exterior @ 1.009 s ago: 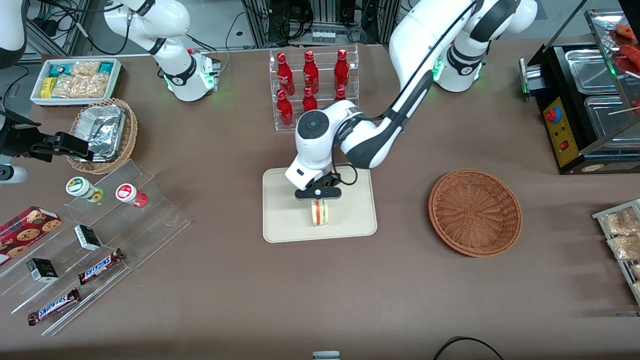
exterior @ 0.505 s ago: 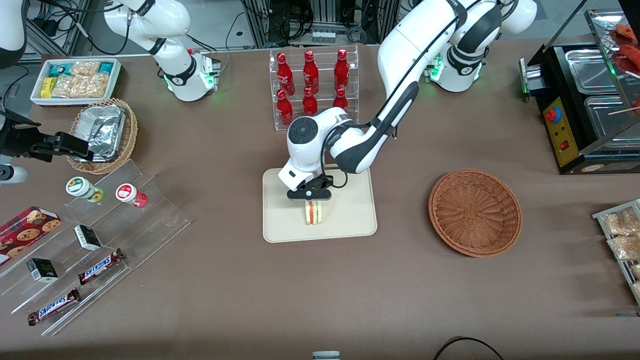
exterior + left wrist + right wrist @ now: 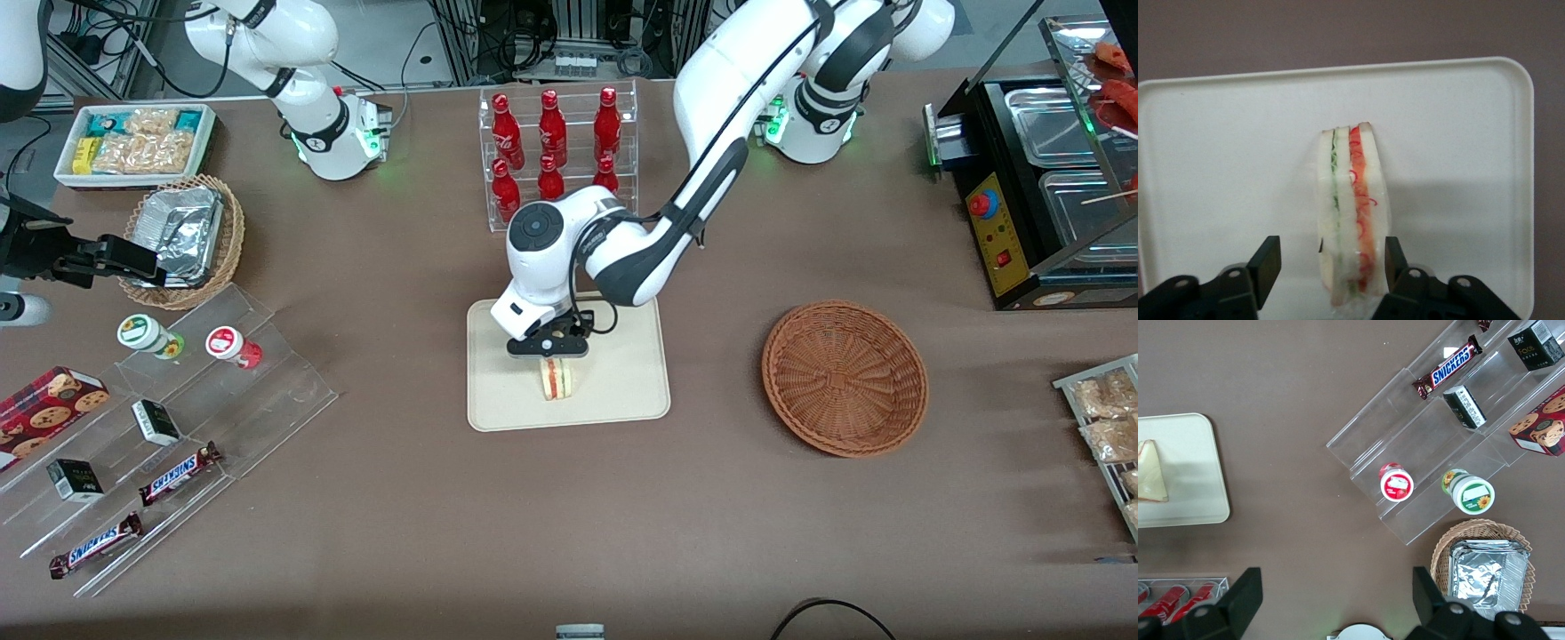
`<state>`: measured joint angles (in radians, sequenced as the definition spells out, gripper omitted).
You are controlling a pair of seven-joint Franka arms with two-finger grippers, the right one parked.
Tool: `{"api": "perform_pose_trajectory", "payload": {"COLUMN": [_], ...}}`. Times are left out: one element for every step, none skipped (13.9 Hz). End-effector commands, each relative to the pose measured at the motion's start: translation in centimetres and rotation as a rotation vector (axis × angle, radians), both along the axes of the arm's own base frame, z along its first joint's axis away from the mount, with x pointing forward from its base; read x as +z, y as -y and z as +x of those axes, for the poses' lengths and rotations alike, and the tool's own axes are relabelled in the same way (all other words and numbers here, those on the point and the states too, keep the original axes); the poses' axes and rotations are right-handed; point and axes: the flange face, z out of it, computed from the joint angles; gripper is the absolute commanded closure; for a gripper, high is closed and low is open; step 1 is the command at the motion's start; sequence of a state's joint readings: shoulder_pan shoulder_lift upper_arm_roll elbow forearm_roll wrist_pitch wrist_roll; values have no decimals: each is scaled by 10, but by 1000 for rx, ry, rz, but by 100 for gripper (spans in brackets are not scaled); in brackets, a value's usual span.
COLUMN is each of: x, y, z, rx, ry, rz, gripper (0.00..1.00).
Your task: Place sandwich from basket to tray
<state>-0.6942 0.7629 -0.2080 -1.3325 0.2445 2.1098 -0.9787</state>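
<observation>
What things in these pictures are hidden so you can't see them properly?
- Front view: the hand covers the top of the sandwich.
- Right wrist view: the edge cuts off the tray and part of the sandwich.
- Left wrist view: the basket is out of frame; the hand is open.

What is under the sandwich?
The cream tray is under the sandwich. The open gripper straddles it, fingers apart from the bread. The patch of tray directly beneath it is covered.
</observation>
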Motion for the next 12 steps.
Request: {"api": "perform_pose_trajectory", "payload": {"x": [83,104,124,144,160,178,193,210,223,236,246,258], "y": [-33,-44,-57,-75,-91,-114,-134,-158,-188,-210,-235,-262], "z": [13,18,20,26,31,42,48,52,57,56,57,59], "rx": [66,97,122,144,162,194,225,259,258,217,200,191], "ry": [26,34,40,40,36,35,30,28,23,18,-12,-34], "rz": [21,17,24,38,53,54,44,22,17,15,11,6], "gripper": [0,0,0,0,0,0,0,0,0,0,0,0]}}
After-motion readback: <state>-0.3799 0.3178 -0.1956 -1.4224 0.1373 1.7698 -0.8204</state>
